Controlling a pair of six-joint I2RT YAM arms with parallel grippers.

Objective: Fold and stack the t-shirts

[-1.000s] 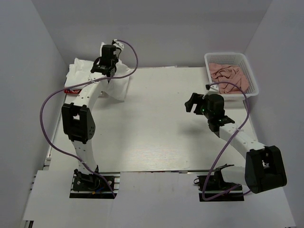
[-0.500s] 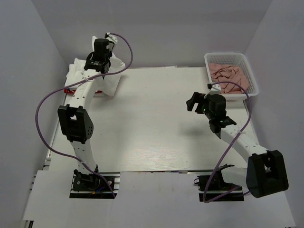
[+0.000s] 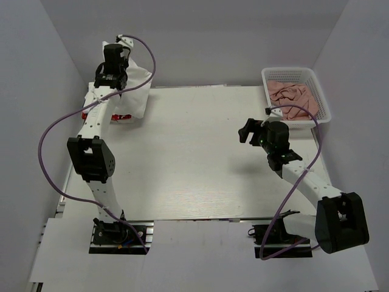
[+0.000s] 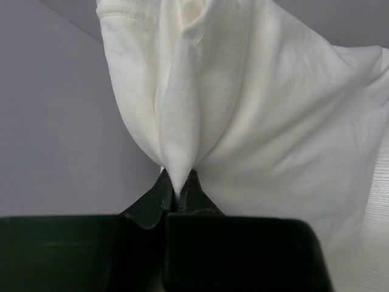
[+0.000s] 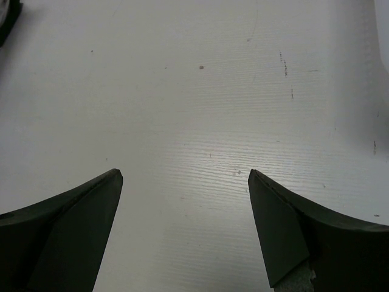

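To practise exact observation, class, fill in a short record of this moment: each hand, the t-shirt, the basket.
left hand: shut on a pinch of the white t-shirt, raised at the table's far left corner
right hand: open, empty, above the bare table
white t-shirt: draping in loose folds from the pinch, not yet folded
basket: white, far right corner, holding salmon-pink cloths

Creamy white on the t-shirt (image 4: 255, 121), with a fleck of red at its lower edge. Pale white with fine grain lines on the desk (image 3: 200, 158). White on the latticed basket (image 3: 296, 72), salmon pink on the cloths (image 3: 290, 94) inside. Black on the left pincer (image 4: 177, 185) and right pincer (image 5: 185, 176); purple on the cables (image 3: 48, 137).
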